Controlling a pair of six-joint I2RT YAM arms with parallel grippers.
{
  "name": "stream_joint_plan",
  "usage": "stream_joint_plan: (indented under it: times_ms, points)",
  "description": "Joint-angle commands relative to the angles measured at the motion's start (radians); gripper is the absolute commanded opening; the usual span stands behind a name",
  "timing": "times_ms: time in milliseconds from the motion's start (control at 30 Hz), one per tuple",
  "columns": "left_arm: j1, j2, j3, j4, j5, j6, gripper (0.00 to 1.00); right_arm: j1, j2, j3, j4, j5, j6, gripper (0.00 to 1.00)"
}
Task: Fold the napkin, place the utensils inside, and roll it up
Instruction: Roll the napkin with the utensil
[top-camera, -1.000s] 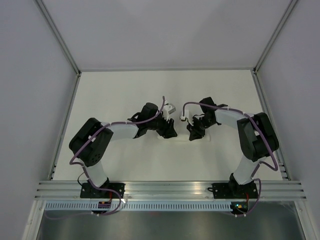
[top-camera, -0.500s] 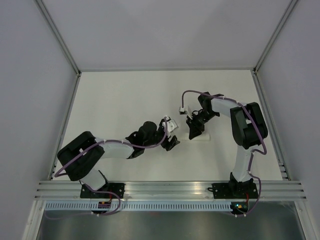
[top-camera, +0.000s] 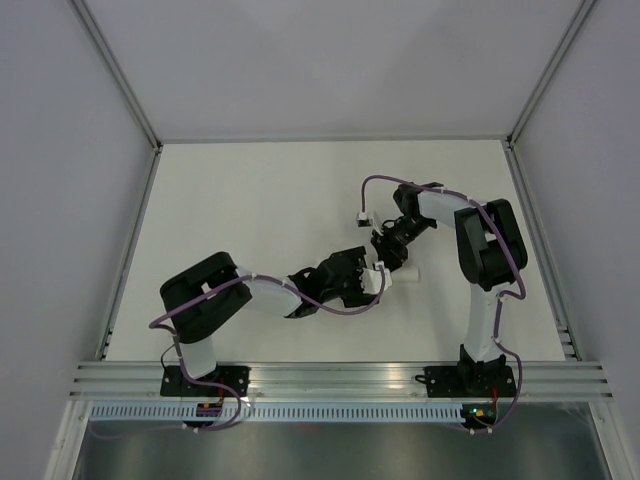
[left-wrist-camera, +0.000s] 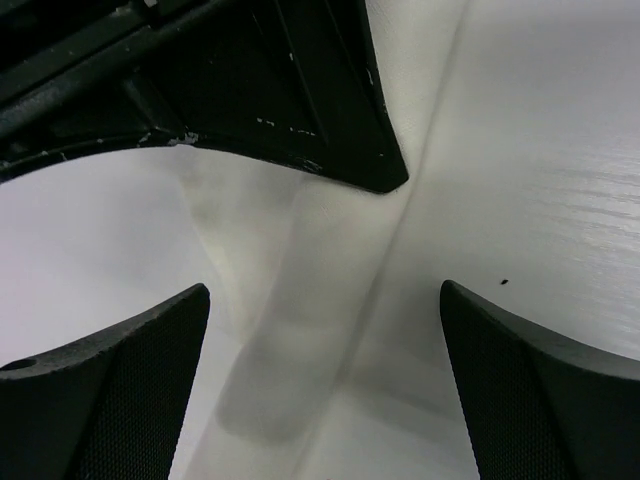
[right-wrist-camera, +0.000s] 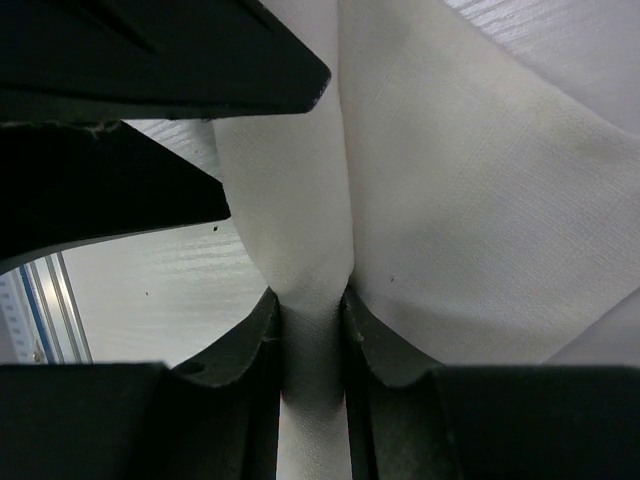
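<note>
Cloth in right fingers, left fingers wide

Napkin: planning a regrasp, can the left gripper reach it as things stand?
Probably yes: the open left gripper sits right at the napkin, nothing between; the right gripper pinches it further along.

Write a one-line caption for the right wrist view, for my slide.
Close view: the right end effector pinches a raised fold of the white napkin between its fingers.
</note>
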Motion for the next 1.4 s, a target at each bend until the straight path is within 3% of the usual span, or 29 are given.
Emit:
stream_joint_plan:
  times_ms: [0,167,267,367,400,533,633,667,700,767,867,967,1000,1133,1367]
  points:
    - [-0.004,0.035,0.036,-0.036,-0.061,0.142,1.00,0.007,0.090,-0.025,0.013,0.148,-0.039,0.05]
    - [-0.003,0.086,0.071,-0.099,-0.057,0.156,0.92,0.007,0.096,-0.022,0.008,0.147,-0.040,0.04]
    - [-0.001,0.111,0.081,-0.146,-0.035,0.127,0.80,0.004,0.096,-0.020,0.006,0.145,-0.042,0.03]
    - [-0.001,0.120,0.078,-0.163,-0.012,0.076,0.49,0.003,0.097,-0.020,0.005,0.144,-0.044,0.02]
    - [-0.001,0.123,0.078,-0.165,-0.006,0.061,0.43,0.003,0.097,-0.020,0.005,0.144,-0.044,0.02]
    - [-0.001,0.140,0.079,-0.177,0.009,0.013,0.36,0.001,0.096,-0.020,0.003,0.142,-0.044,0.02]
    - [0.000,0.146,0.084,-0.188,0.019,-0.011,0.24,0.001,0.091,-0.025,0.005,0.136,-0.044,0.03]
    - [0.002,0.146,0.088,-0.200,0.037,-0.030,0.18,0.001,0.088,-0.029,0.006,0.133,-0.044,0.05]
    - [0.005,0.146,0.096,-0.226,0.046,-0.041,0.02,0.000,0.084,-0.034,0.017,0.130,-0.037,0.07]
    - [0.017,0.144,0.117,-0.260,0.109,-0.073,0.02,-0.005,0.061,-0.042,0.029,0.121,-0.036,0.13]
    - [0.053,0.141,0.153,-0.332,0.214,-0.130,0.02,-0.008,0.025,-0.049,0.039,0.098,-0.030,0.34]
    - [0.095,0.137,0.183,-0.404,0.326,-0.176,0.02,-0.012,-0.025,-0.060,0.075,0.087,-0.001,0.46]
    - [0.106,0.138,0.202,-0.436,0.348,-0.186,0.02,-0.014,-0.059,-0.071,0.088,0.086,0.010,0.54]
    - [0.146,0.170,0.243,-0.507,0.456,-0.206,0.02,-0.019,-0.145,-0.100,0.155,0.084,0.082,0.69]
    - [0.169,0.218,0.302,-0.603,0.542,-0.222,0.02,-0.071,-0.265,-0.151,0.339,0.092,0.222,0.75]
